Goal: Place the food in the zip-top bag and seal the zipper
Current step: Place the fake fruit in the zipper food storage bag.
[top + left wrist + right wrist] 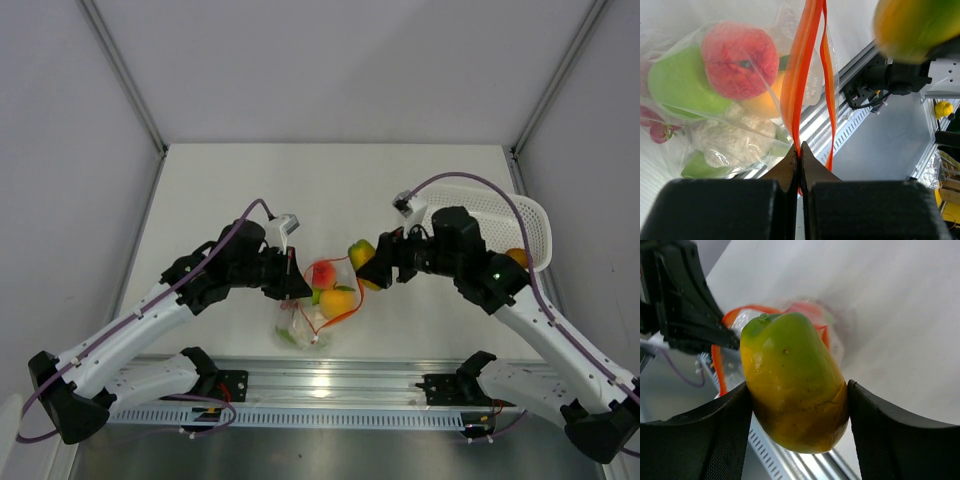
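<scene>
My left gripper (800,150) pinched the red-orange zipper strip (801,75) of the clear crinkly bag (812,92), toy fruits (740,60) inside; my right gripper (797,412) clasped a yellow-green toy fruit (790,365). Sealing was not yet done.

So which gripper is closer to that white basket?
Right. The right gripper, holding a yellow-green fruit, is near the white basket; the left gripper is farther off, pinching the bag's zipper.

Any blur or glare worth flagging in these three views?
Top external: sharp overall, with a bright glare patch on the metal rail at the near edge. Left wrist: zipper and red fruit are crisp, but the yellow-green fruit at top right is soft. Right wrist: that fruit is in focus, the zip-top bag behind it blurred.
</scene>
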You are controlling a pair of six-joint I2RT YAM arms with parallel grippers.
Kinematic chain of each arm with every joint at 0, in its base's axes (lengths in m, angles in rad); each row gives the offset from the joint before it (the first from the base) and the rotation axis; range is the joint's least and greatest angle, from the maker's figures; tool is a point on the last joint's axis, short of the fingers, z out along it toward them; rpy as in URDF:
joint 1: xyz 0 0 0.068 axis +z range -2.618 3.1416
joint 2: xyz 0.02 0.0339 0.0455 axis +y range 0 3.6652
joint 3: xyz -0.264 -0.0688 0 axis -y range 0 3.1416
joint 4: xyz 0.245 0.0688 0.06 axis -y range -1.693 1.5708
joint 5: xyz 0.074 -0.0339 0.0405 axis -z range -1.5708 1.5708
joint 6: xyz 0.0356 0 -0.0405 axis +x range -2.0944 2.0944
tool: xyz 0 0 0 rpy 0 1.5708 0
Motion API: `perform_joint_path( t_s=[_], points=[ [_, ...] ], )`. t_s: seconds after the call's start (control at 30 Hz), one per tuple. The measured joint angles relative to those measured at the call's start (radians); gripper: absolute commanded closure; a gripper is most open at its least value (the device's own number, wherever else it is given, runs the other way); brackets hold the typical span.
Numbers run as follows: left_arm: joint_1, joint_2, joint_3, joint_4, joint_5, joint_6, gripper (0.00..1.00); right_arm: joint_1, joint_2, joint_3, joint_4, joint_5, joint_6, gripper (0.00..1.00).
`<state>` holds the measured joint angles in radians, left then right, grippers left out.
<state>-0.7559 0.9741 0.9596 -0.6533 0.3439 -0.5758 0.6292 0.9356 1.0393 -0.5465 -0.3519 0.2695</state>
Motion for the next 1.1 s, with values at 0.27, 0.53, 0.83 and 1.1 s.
perform_joint_path(
  t_s=[0.27, 0.53, 0.83, 1.1],
  points=[
    [0.000, 0.000, 0.000, 0.000, 0.000, 0.000, 0.99, 0.146, 0.153, -0.027, 0.009, -0.091, 0.080, 0.79],
    [0.000, 0.000, 0.000, 0.000, 0.002, -0.001, 1.00, 0.159, 0.322, 0.008, 0.032, -0.134, 0.204, 0.70],
    [0.000, -0.005, 0.000, 0.000, 0.010, -0.011, 0.99, 0.196, 0.373, 0.023, 0.146, -0.140, 0.418, 0.01],
    [0.001, -0.015, 0.000, 0.008, 0.009, -0.011, 0.99, 0.214, 0.328, 0.026, 0.128, -0.079, 0.421, 0.01]
  ],
)
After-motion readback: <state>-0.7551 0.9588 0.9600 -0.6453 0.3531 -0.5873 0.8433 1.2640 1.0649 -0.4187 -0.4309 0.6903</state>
